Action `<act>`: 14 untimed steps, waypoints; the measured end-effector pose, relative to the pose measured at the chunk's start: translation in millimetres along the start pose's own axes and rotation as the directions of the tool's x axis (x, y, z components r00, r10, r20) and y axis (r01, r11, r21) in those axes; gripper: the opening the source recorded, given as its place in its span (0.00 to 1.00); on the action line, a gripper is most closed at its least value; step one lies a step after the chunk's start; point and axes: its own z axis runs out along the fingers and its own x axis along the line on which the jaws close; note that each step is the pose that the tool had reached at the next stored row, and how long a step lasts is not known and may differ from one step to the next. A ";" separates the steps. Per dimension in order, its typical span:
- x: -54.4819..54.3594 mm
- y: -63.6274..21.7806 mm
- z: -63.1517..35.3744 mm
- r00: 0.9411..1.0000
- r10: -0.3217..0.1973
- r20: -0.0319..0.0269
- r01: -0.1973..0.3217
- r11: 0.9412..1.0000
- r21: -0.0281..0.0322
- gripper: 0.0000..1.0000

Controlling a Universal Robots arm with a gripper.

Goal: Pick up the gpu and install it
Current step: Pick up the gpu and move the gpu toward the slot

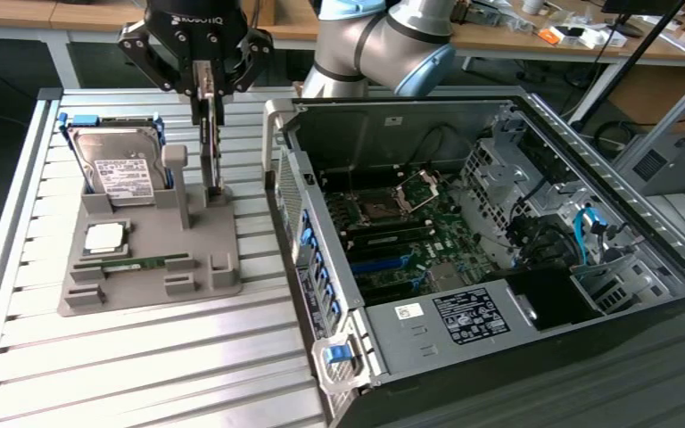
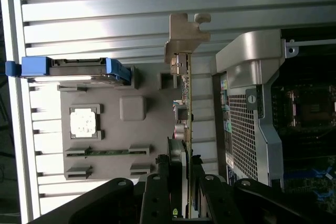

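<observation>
The gpu (image 1: pixel 210 143), a thin dark green card, hangs edge-on and upright over the grey parts stand (image 1: pixel 206 259). My gripper (image 1: pixel 206 89) comes down from above and is shut on its upper edge. The card's lower end is level with the stand's back posts; I cannot tell whether it is clear of its slot. In the wrist view the gpu (image 2: pixel 188 103) runs away from my gripper (image 2: pixel 181 174), with its silver end bracket (image 2: pixel 184 35) at the far end. Both black fingers (image 2: pixel 157 192) press on the card's sides.
The stand also holds a hard drive (image 1: pixel 122 169) in a blue frame, a silver processor (image 1: pixel 106 236) and a narrow memory stick (image 1: pixel 135 263). An open computer case (image 1: pixel 438 223) lies at the exterior view's right, its perforated rear wall (image 2: pixel 252 108) close beside the card.
</observation>
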 end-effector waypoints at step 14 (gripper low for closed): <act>-0.1 0.1 -3.1 1.000 0.000 0.000 0.000 1.000 0.000 0.27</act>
